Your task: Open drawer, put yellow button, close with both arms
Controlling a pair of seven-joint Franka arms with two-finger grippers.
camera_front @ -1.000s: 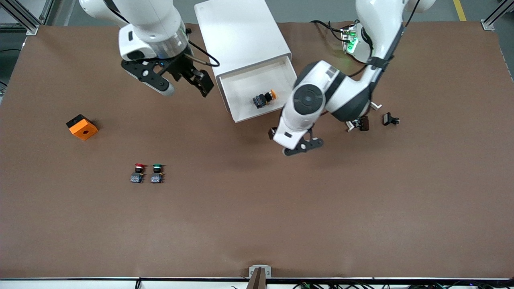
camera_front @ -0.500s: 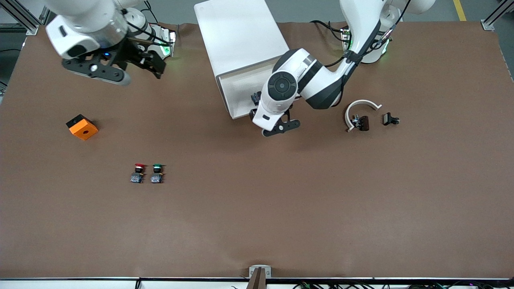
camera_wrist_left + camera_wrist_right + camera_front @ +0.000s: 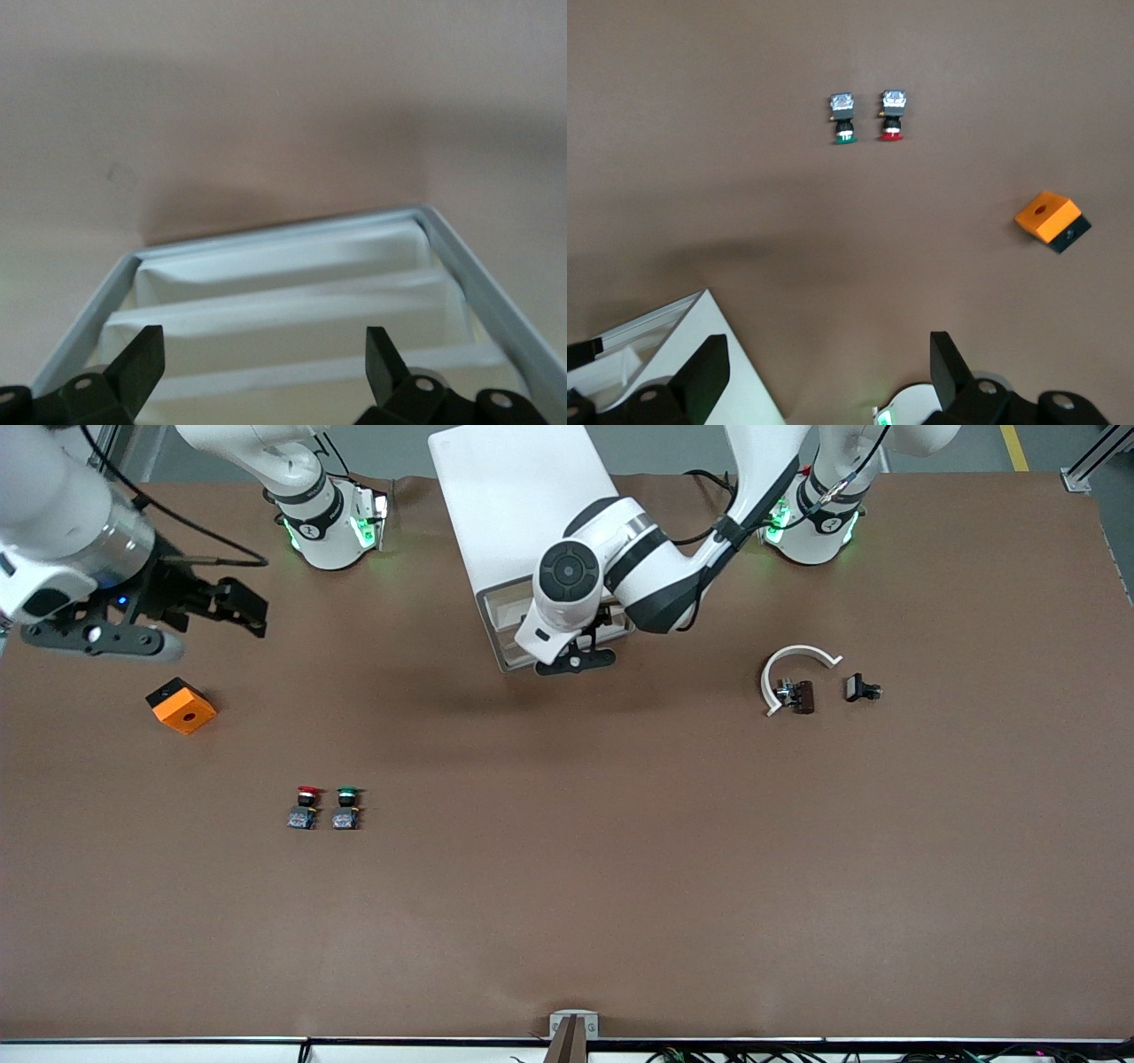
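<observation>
Bent sharply at the elbow over the front edge of the white cabinet (image 3: pixel 523 505), with the left arm (image 3: pixel 656 580) reaching in from its base and the wrist turned downward. Hanging there just over the cabinet's front: the left gripper (image 3: pixel 576 659), fingers (image 3: pixel 142 361) spread wide and holding nothing. Looking straight down from that wrist onto stepped cream drawer fronts (image 3: pixel 283 301) inside a pale frame. Showing of the drawer (image 3: pixel 507 624) only a narrow strip past the cabinet's top edge – mostly covered by the wrist. Cannot make out the yellow button in any view. Swung wide toward its own end of the table, the right arm (image 3: pixel 62 540), with the right gripper (image 3: pixel 199 627) up in the air above bare brown tabletop (image 3: pixel 567 868), beside an orange block (image 3: pixel 182 705) – fingers (image 3: pixel 709 367) parted, empty. Standing side by side nearer the front camera than the block, a red button (image 3: pixel 307 793) and a green button (image 3: pixel 348 793). Lying toward the left arm's end, a white curved piece (image 3: pixel 797 657) with two small black parts (image 3: pixel 802 695) close by.
</observation>
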